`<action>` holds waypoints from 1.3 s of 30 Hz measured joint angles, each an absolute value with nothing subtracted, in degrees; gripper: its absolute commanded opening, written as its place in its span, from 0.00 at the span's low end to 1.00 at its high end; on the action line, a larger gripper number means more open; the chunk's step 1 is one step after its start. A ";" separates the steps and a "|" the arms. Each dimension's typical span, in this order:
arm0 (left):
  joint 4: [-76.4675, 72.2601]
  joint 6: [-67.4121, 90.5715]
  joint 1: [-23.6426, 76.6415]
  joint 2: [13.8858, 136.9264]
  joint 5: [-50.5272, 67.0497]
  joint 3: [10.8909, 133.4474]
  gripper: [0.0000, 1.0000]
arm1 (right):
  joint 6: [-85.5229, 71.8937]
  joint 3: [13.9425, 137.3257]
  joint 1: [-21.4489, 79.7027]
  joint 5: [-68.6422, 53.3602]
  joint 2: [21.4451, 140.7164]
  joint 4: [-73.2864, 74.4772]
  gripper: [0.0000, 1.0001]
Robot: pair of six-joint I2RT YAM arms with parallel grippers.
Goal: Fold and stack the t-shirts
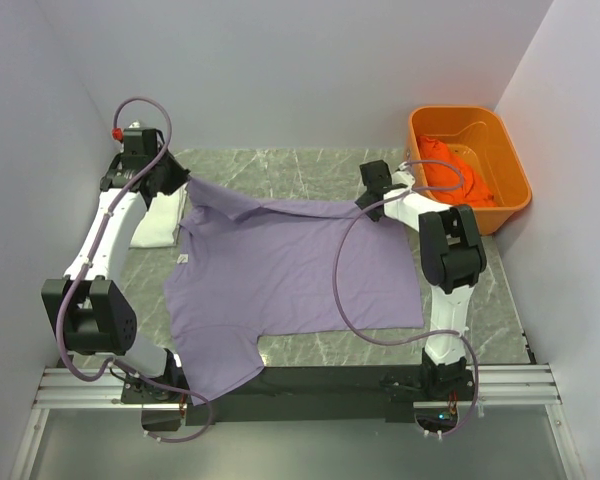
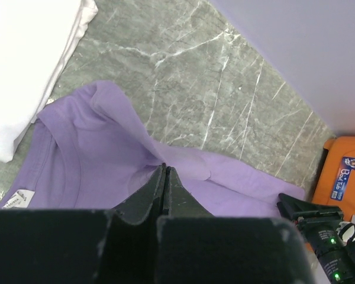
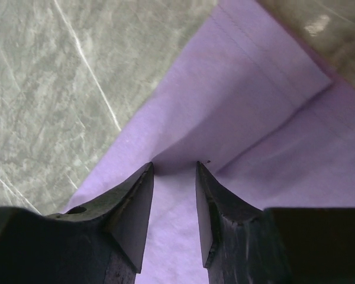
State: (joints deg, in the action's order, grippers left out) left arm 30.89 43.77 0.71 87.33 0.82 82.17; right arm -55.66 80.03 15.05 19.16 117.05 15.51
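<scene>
Overhead view: a lavender t-shirt (image 1: 290, 265) lies spread across the middle of a marble table (image 1: 300, 165). The left gripper (image 1: 180, 183) meets the shirt's far corner at ten o'clock. The right gripper (image 1: 366, 200) sits at its far edge toward two o'clock. A folded white t-shirt (image 1: 160, 222) lies at nine o'clock, just beside the lavender one. An orange tub (image 1: 500, 130) at two o'clock holds a crumpled orange t-shirt (image 1: 450, 168).

Left wrist view: the jaws are clenched on a raised pinch of lavender cloth, with the white t-shirt at ten o'clock.

Right wrist view: the jaws stand apart, closing, with lavender cloth lying between their tips.
</scene>
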 measured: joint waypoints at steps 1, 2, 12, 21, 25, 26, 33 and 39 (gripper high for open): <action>30.94 43.77 0.69 87.31 0.82 82.11 0.01 | -55.68 80.53 15.05 19.05 117.43 15.59 0.42; 30.94 43.77 0.67 87.24 0.82 82.02 0.01 | -55.70 80.95 15.03 18.83 117.82 15.57 0.42; 31.11 43.77 0.47 86.08 0.82 81.87 0.01 | -56.14 81.17 14.96 17.89 118.87 15.75 0.21; 31.16 43.75 0.40 86.04 0.82 81.76 0.01 | -55.53 81.47 14.94 17.76 119.09 15.99 0.00; 31.18 43.70 0.40 85.84 0.80 81.76 0.01 | -54.41 81.47 14.94 17.89 119.09 16.08 0.00; 31.18 43.68 0.40 85.71 0.80 81.73 0.01 | -54.02 81.47 14.94 17.98 119.09 16.12 0.00; 31.18 43.55 0.16 84.01 0.80 80.20 0.01 | -50.87 81.47 14.92 18.96 117.73 17.26 0.00; 31.66 43.48 -1.06 82.72 0.73 78.67 0.01 | -48.21 81.47 14.79 20.10 114.52 18.28 0.00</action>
